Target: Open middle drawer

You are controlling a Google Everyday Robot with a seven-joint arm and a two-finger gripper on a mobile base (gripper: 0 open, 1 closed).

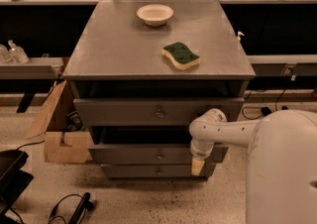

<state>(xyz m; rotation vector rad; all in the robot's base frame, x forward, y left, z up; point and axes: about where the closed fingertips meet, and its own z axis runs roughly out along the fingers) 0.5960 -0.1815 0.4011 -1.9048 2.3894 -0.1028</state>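
The middle drawer (148,154) is the low grey front with a small round knob (159,156), set between a taller drawer front (124,112) above and a narrower one (133,171) below. A dark gap shows above its front. My gripper (197,166) points downward in front of the right end of the middle drawer, to the right of the knob and apart from it. It holds nothing that I can see. My white arm (223,131) reaches in from the right.
On the cabinet top (114,49) lie a green-and-yellow sponge (181,55) and a white bowl (155,14). A cardboard box (58,134) stands left of the cabinet. Cables (69,208) and a black object (12,178) lie on the floor at front left.
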